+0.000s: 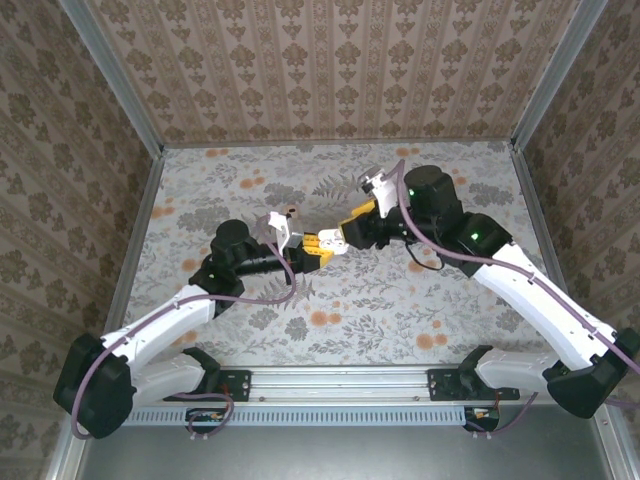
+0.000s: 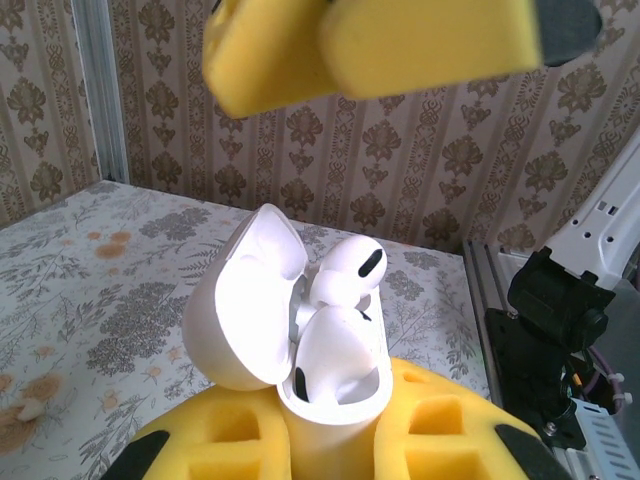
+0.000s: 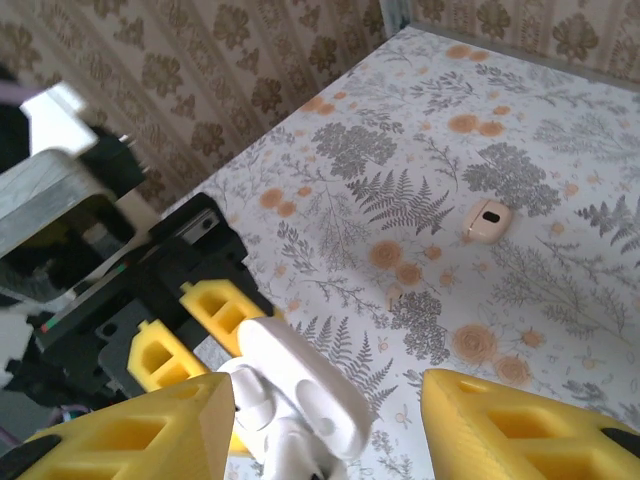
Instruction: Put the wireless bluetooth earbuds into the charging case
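Yellow foam fingers of the left gripper (image 2: 335, 450) are closed tight on the lower body of the charging case (image 2: 340, 405). The bottom of the case and most of the foam run off the lower edge of the left wrist view. The case's lid (image 2: 238, 310) is swung open to one side. In its mouth the lower earbud (image 2: 335, 345) lies sunk between the walls, so only its rounded back and a dark spot show. The upper earbud (image 2: 345, 272) stands proud of the rim, and I cannot tell how far in its stem goes.

The right gripper (image 3: 322, 392) has its jaws well apart and grips nothing. From its own wrist the case sits in the gap between them. One finger is plainly clear of it, but on the other side I cannot tell whether foam touches plastic. Seen from the left wrist, those fingers are a blurred yellow mass above the case, cut by the top edge.

From overhead the two grippers meet nose to nose mid-table, with the case a small white blob between them.

A small pale piece (image 3: 487, 221) with a dark oval lies on the flowered table (image 3: 560, 130), well apart from the grippers; I cannot tell what it is.
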